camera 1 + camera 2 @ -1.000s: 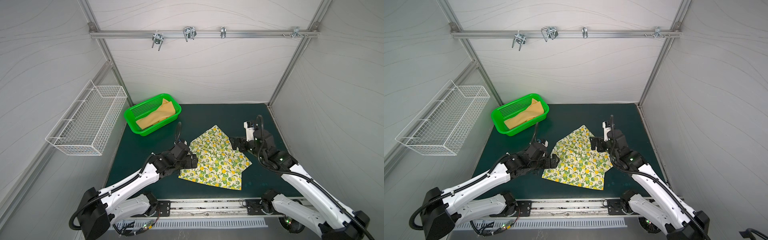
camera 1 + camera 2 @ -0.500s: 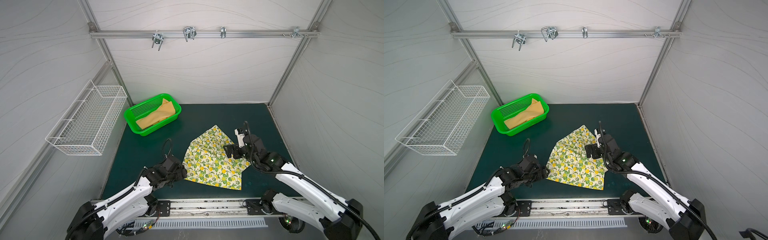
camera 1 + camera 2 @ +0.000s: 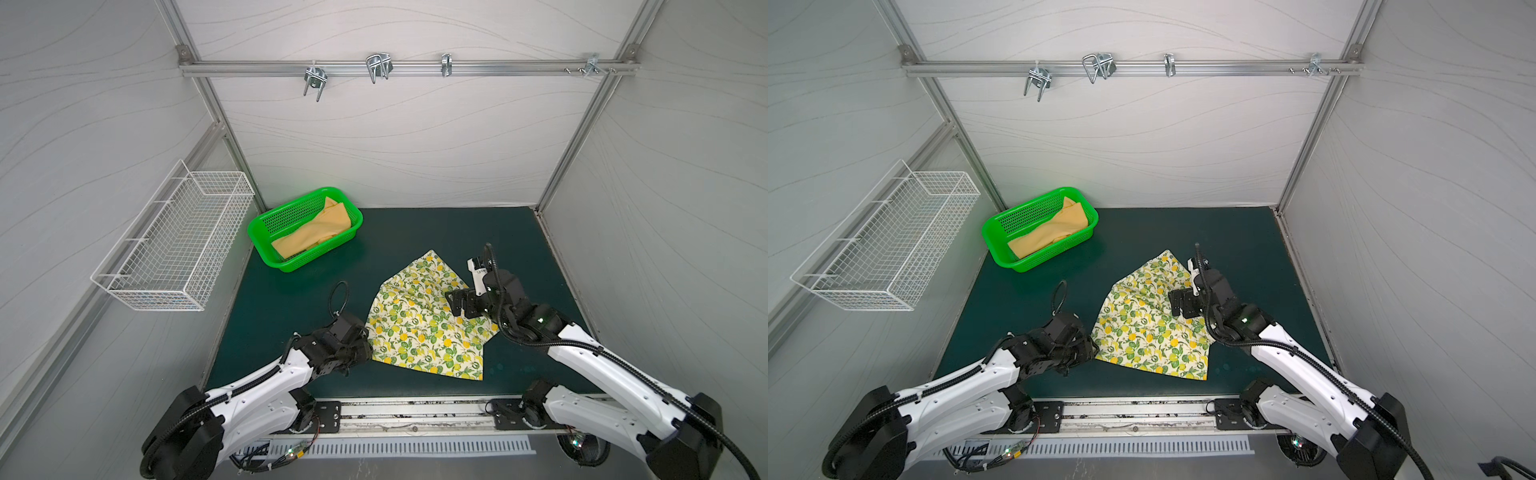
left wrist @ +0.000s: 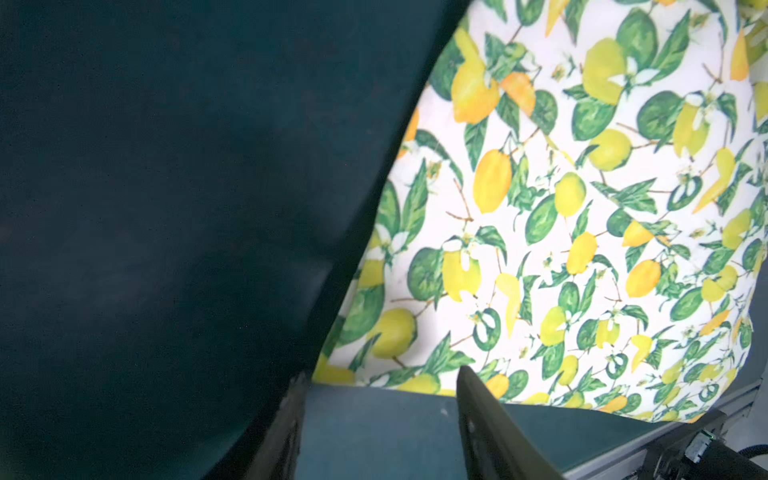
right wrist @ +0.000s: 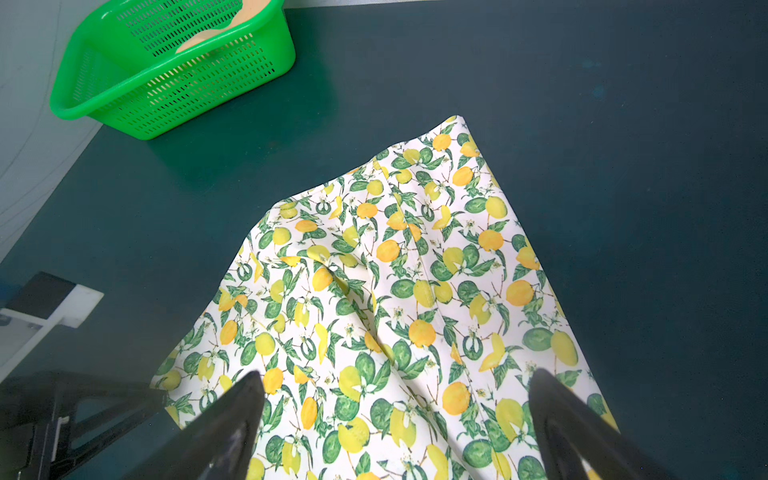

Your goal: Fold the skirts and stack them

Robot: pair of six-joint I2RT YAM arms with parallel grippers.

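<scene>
The lemon-print skirt (image 3: 419, 324) (image 3: 1150, 328) lies spread and slightly wrinkled on the dark green mat. My left gripper (image 3: 365, 347) (image 3: 1092, 353) sits low at its near-left corner. In the left wrist view its jaws (image 4: 381, 374) stand partly apart, with the skirt's (image 4: 582, 208) hem just at the tips and bare mat between the fingers. My right gripper (image 3: 455, 305) (image 5: 397, 374) hovers wide open over the skirt's (image 5: 395, 291) right side, holding nothing. The mustard skirt (image 3: 320, 232) (image 3: 1054, 232) lies crumpled in the basket.
The green plastic basket (image 3: 324, 253) (image 3: 1050, 257) (image 5: 166, 95) stands at the mat's back left. A white wire basket (image 3: 174, 245) hangs on the left wall. A metal rail with hooks (image 3: 378, 68) runs overhead. Enclosure walls bound three sides.
My left arm drew back toward the front, to the lemon skirt's near-left corner, its jaws narrowing. My right gripper lowered slightly over the skirt's right side, still wide open.
</scene>
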